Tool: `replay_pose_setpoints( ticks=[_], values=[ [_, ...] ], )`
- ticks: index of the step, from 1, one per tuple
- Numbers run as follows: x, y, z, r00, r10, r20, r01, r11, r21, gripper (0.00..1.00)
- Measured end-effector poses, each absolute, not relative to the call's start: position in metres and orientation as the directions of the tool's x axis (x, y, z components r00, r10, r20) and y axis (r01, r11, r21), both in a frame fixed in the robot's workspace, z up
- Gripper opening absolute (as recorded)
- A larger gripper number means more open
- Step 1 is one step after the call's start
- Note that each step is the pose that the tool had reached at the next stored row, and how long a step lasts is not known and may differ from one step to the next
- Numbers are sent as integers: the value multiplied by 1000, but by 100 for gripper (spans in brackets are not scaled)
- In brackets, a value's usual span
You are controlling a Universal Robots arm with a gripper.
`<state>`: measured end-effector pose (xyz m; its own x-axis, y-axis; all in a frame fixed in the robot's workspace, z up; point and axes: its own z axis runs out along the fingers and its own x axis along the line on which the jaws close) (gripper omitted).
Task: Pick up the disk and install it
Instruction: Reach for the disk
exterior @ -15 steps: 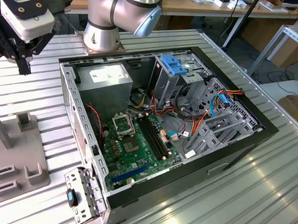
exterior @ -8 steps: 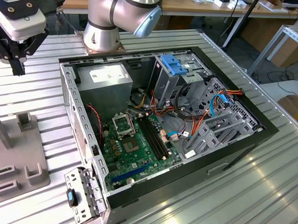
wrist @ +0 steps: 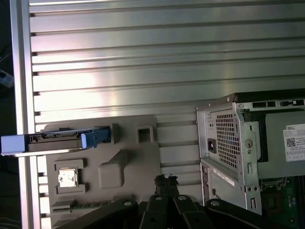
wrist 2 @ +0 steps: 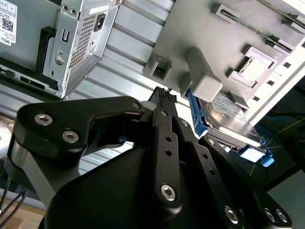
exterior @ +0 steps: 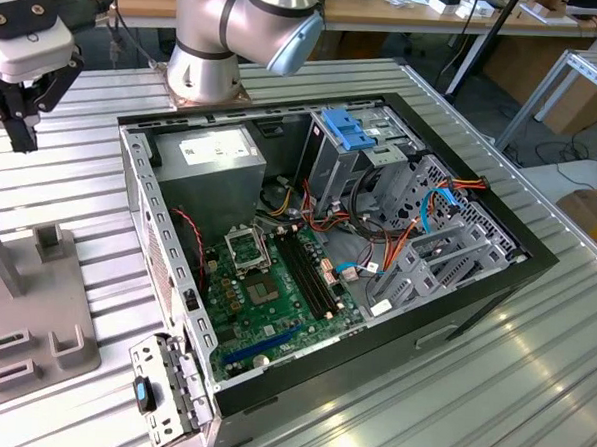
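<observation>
The disk (wrist: 47,141) is a dark grey drive with blue rails. It stands on its edge in the grey fixture plate (wrist: 128,162), at the plate's far end. In the second wrist view the disk (wrist 2: 228,126) leans by a grey post of the fixture plate (wrist 2: 190,28). My gripper (exterior: 24,141) hangs above the slatted table at the exterior view's left, above and behind the fixture plate (exterior: 33,320). Its black fingertips meet in both wrist views, gripper (wrist: 166,180) and gripper (wrist 2: 164,95), shut with nothing between them and apart from the disk.
The open computer case (exterior: 328,235) lies on the table's middle, with its motherboard, cables and a drive cage under a light-blue latch plate (exterior: 351,134). The arm's base (exterior: 201,73) stands behind it. The case's rear panel (wrist: 228,138) lies close beside the fixture.
</observation>
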<state>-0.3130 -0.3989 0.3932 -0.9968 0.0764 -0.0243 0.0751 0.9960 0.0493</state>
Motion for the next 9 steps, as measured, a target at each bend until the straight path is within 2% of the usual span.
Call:
replay_pose_setpoints(
  ticks=[9],
  values=[
    [-320,-399,393,-997,76,-24,75,996,49,11]
  ],
)
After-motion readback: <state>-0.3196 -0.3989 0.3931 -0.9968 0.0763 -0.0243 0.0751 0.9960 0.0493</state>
